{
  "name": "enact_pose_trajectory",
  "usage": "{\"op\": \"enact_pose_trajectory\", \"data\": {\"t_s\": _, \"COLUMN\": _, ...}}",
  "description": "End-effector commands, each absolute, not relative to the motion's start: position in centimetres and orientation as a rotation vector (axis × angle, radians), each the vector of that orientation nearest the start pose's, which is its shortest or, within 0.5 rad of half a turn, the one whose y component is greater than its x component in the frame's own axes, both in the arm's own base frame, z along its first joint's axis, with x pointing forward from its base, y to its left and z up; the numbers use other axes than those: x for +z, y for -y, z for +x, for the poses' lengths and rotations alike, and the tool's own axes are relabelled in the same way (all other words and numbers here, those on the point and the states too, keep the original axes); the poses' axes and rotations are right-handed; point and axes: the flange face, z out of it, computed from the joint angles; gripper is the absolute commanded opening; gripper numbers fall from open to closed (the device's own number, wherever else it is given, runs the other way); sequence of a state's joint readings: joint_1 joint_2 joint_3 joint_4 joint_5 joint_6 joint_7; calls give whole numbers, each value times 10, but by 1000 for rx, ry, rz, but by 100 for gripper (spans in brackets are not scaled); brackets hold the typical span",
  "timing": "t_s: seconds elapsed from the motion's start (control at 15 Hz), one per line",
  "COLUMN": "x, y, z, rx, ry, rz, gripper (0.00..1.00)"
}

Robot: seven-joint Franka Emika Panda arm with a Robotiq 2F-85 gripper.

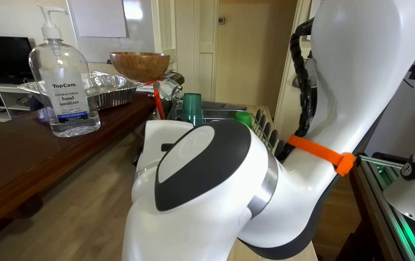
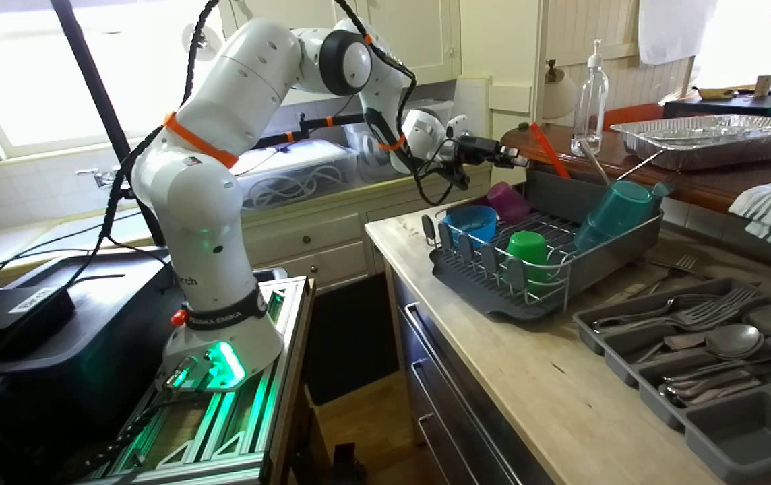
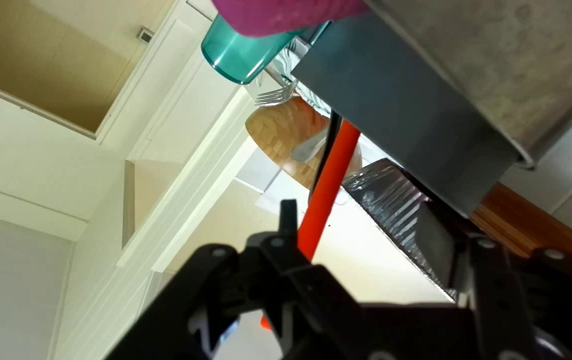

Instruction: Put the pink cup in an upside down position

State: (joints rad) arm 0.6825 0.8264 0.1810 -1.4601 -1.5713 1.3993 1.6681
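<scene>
Exterior view: pink cup [image 2: 507,202] below end effector [image 2: 517,159]

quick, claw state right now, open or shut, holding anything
Claw: open, holding nothing; the pink cup is outside its grip.

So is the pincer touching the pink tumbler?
Apart: an exterior view shows the pincer above the pink tumbler, with a visible gap between them.
</scene>
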Motion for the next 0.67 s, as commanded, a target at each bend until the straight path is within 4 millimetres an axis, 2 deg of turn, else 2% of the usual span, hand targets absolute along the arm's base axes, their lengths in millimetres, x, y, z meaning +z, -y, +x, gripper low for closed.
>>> {"op": "enact_pose_trajectory", "data": {"t_s": 0.0, "x": 235, "y": -414, "z": 544, "rx": 1262, "ry": 216, "rz": 1699, "gripper": 38}}
{"op": "enact_pose_trajectory", "data": {"t_s": 0.07, "x": 235, "y": -413, "z": 544, "rx": 1249, "ry": 208, "rz": 1712, "gripper": 88}}
{"op": "enact_pose_trajectory", "data": {"t_s": 0.13, "x": 237, "y": -413, "z": 544, "rx": 1241, "ry": 195, "rz": 1726, "gripper": 89}}
{"op": "enact_pose_trajectory", "data": {"t_s": 0.2, "x": 240, "y": -412, "z": 545, "rx": 1215, "ry": 186, "rz": 1742, "gripper": 96}}
{"op": "enact_pose_trajectory", "data": {"t_s": 0.27, "x": 243, "y": -411, "z": 544, "rx": 1212, "ry": 192, "rz": 1738, "gripper": 99}}
{"op": "enact_pose_trajectory", "data": {"t_s": 0.6, "x": 269, "y": -386, "z": 528, "rx": 1207, "ry": 220, "rz": 1783, "gripper": 100}}
